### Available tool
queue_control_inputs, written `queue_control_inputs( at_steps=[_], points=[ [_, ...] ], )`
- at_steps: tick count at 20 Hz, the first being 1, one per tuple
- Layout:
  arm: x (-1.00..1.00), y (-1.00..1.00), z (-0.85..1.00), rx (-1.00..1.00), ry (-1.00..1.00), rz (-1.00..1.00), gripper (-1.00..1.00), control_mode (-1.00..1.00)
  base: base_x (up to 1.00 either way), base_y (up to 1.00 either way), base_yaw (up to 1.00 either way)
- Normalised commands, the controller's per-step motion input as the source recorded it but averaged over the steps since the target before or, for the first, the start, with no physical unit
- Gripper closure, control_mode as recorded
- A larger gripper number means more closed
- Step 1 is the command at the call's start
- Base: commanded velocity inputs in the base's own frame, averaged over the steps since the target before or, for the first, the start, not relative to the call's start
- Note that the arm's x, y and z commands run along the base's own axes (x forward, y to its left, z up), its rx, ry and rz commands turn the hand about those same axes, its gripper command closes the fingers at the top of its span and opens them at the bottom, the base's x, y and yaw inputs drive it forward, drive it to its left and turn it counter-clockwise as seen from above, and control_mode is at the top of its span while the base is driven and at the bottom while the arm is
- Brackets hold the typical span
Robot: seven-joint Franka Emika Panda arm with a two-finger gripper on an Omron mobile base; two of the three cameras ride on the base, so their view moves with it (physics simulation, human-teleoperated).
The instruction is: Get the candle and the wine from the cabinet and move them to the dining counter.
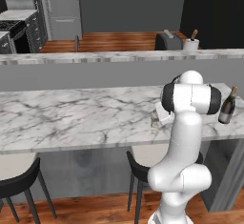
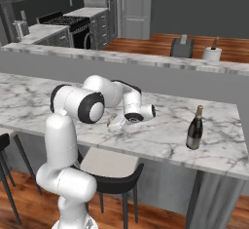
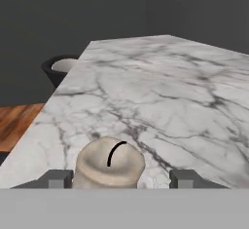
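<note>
Candle (image 3: 110, 166) is sitting upright on the dining counter (image 3: 160, 96), right between the two finger tips in the hand view, its curved black wick showing on top. Fingers (image 3: 57, 178) are standing apart on either side of it, with a sliver of marble showing between each tip and the candle's wall, so the gripper (image 3: 118, 179) is looking wide and not squeezing it. From the right base view, the gripper (image 2: 115, 123) is reaching low over the marble near the counter's front edge, the white arm folding across in front of it, and the candle itself is too small to make out there. Wine (image 2: 195, 128) is standing upright on the same counter, well apart from the hand, toward the right end of the slab. In the left base view the wine (image 1: 228, 106) is peeking out just past the arm's dark elbow joint. Black stools (image 2: 109, 169) are tucked under the counter's near edge.
</note>
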Motion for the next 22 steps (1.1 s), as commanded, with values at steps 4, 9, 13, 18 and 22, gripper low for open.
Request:
queue_control_inputs(
  at_steps=[4,9,13,18,22],
  points=[
    [-0.17,0.02,0.08,0.00,-0.03,0.00,-1.00,-1.00,0.00,0.00,0.00],
    [-0.22,-0.05,0.09,0.00,0.00,0.00,-1.00,-1.00,0.00,0.00,0.00],
    [-0.08,-0.18,0.28,0.00,0.00,0.00,-1.00,-1.00,0.00,0.00,0.00],
    [0.00,-0.26,0.53,0.00,0.01,-0.01,-1.00,-1.00,0.00,0.00,0.00],
    [0.00,-0.22,0.55,0.00,0.01,-0.02,-1.00,-1.00,0.00,0.00,0.00]
  ],
)
